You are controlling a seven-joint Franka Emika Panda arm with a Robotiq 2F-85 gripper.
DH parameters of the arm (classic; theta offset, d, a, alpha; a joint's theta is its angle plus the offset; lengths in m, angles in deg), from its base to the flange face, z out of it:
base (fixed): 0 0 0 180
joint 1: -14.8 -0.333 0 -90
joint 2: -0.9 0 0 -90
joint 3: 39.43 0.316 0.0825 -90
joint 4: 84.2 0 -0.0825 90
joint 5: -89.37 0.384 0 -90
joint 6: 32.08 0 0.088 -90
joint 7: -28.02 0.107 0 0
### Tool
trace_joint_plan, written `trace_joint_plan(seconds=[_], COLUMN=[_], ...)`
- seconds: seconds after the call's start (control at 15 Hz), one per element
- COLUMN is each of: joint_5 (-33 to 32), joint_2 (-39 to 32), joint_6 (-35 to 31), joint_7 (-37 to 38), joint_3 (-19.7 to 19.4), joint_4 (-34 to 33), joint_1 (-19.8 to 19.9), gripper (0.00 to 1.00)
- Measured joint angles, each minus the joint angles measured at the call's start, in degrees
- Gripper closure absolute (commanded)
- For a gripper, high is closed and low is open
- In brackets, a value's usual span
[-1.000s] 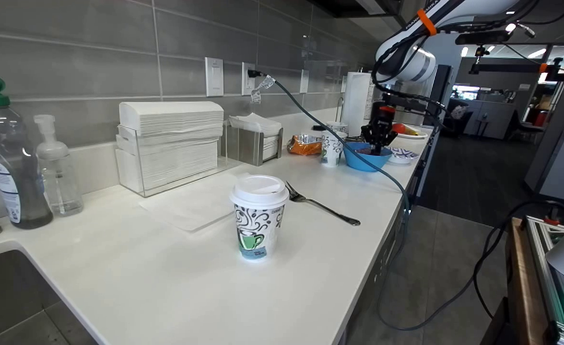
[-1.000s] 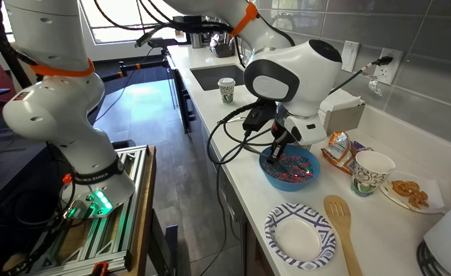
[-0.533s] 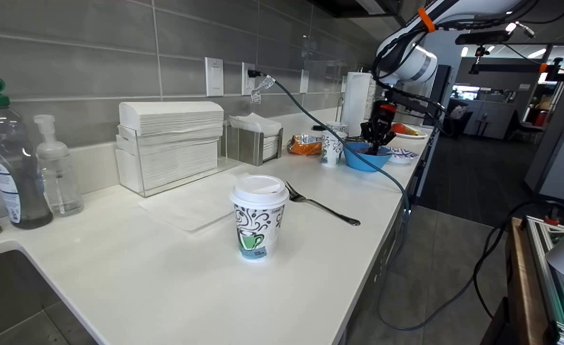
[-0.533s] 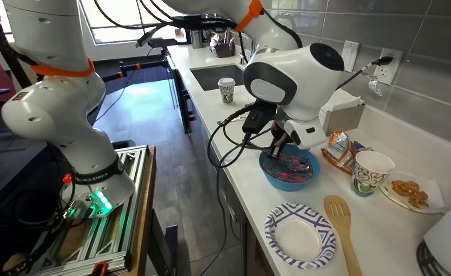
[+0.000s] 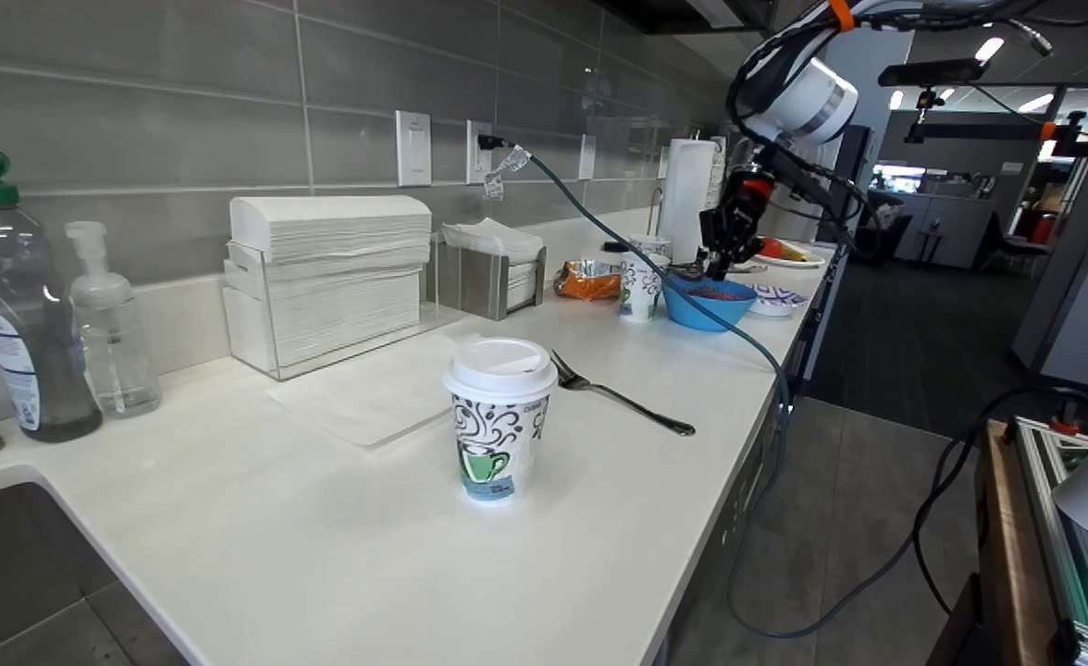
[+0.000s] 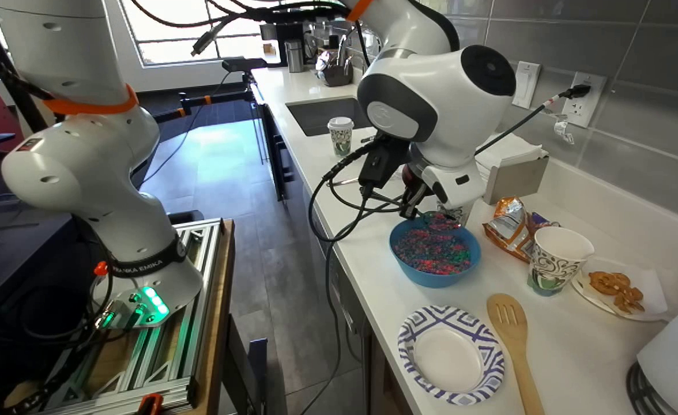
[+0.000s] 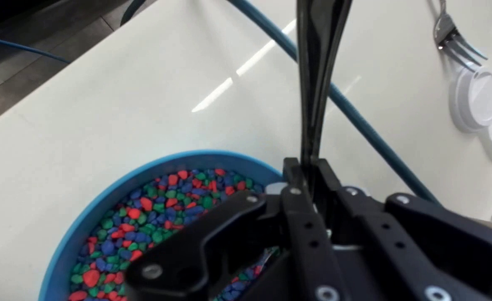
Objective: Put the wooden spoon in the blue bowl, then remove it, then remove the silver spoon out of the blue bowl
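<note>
Wooden spoon [image 6: 516,346] shows clearly only in an exterior view: on the counter [image 6: 581,369], just beside the patterned plate [image 6: 451,360]. Fork [image 5: 630,402] lies whole in an exterior view; wrist view has just the prong end. Wrist view alone separates the red, green, blue pebbles [image 7: 162,217] in the blue bowl [image 6: 431,280], same counter. Gripper [image 7: 308,167]: jaws nearly together, pinching the silver spoon [image 7: 319,54] by its handle. Spoon head over the bowl, near the rim; touching or apart, can't tell.
</note>
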Motion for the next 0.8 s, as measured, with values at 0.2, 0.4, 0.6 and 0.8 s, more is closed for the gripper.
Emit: trace_joint_plan(seconds=[0.2,0.4,0.6,0.8], joint_5=[2.7,5.5,8.8,11.1], joint_2=[2.9,5.8,7.6,8.3], joint_6=[2.1,4.6,9.2,13.2], joint_7=[-2.2,-5.4,-9.0,-12.1], joint_3=[-0.7,-2.0,-3.9,-5.8], joint_4=[1.9,3.7,4.3,4.6], joint_1=[0.7,1.4,2.2,3.1], gripper=[0.97,0.97,0.97,0.97])
